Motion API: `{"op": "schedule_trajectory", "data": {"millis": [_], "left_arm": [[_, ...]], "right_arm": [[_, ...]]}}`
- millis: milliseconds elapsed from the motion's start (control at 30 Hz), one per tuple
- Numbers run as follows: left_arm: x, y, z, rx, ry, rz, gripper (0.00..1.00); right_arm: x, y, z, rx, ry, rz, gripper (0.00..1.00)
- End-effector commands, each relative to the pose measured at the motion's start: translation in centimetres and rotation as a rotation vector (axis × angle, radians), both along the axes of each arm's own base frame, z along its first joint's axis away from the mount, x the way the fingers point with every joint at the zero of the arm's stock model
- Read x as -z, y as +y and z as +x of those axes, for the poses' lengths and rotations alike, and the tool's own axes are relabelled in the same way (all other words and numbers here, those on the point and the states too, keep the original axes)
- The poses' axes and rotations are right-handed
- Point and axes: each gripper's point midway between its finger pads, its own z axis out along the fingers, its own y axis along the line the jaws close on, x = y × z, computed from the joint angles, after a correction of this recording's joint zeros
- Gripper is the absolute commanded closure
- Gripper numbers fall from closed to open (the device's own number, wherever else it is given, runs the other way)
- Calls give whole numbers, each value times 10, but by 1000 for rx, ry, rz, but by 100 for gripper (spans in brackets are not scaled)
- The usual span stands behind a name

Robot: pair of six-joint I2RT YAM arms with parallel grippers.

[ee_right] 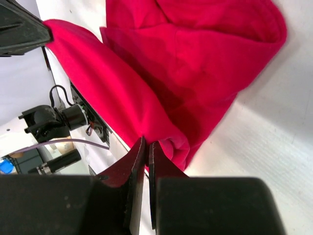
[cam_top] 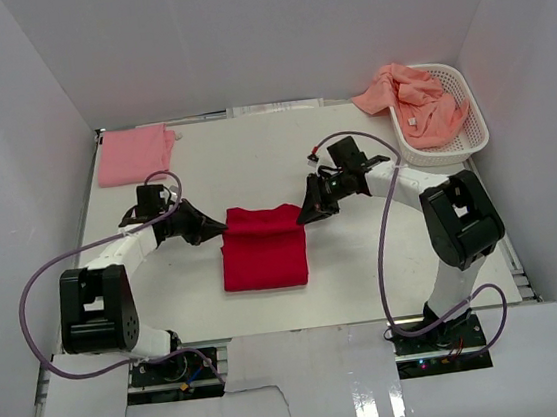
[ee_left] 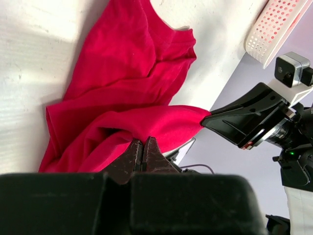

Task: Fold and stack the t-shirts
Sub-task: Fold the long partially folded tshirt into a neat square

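- Between the two pincers, seen from above, lies the red t-shirt [cam_top: 264,255] on the table [cam_top: 367,274]. The left pincer [cam_top: 220,226] and the right pincer [cam_top: 304,216] are each clamped on one end of its near edge, and the rest of the cloth hangs from both tips and lies on to their far side.
- Beyond the left pincer, well apart, a pink t-shirt [cam_top: 135,154] lies folded. Beyond the right pincer stands a basket [cam_top: 476,136] holding salmon t-shirts [cam_top: 415,102].
- From the left wrist, its jaws are pressed together with red cloth pinched at the tips. The edge runs taut across to the other pincer's tip.
- From the right wrist, the jaws are likewise closed on a bunched red corner, with the body of the shirt ahead of them.
- To fold well, I judge both pincers should travel together at one height and pace, keep the edge taut, and lay it square on the far edge before letting go.
- Count: two pincers, one red shirt, one pink shirt, one basket. The salmon heap is too tangled to count.
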Motion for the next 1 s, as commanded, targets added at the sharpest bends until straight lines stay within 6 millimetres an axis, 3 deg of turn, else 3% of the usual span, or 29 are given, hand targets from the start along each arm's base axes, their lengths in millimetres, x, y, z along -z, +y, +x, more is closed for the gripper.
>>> {"op": "schedule_trajectory", "data": {"millis": [0,300,367,667,733,767,800,900,933,967], "left_arm": [[-16,2,24,0,-101,6,100],[-11,3,49,1,-123,18,99],[-7,3,52,2,-117,22,93],[2,9,67,-19,-119,57,87],[2,9,72,-20,-131,58,75],[4,9,74,-20,-129,60,67],[4,9,76,-22,-133,63,51],[1,12,83,-40,-156,81,29],[-1,14,85,-45,-164,88,16],[-4,15,88,-52,-174,93,11]], "right_arm": [[-11,4,19,-6,-58,25,92],[2,-1,32,2,-57,10,91],[3,-2,36,3,-67,6,90],[14,1,63,11,-117,-8,88],[17,1,70,18,-131,-18,85],[19,0,75,25,-136,-27,77],[20,1,78,30,-143,-32,72],[18,0,89,52,-187,-49,55],[18,-1,93,60,-203,-61,52],[15,-2,96,65,-219,-65,48]]}}
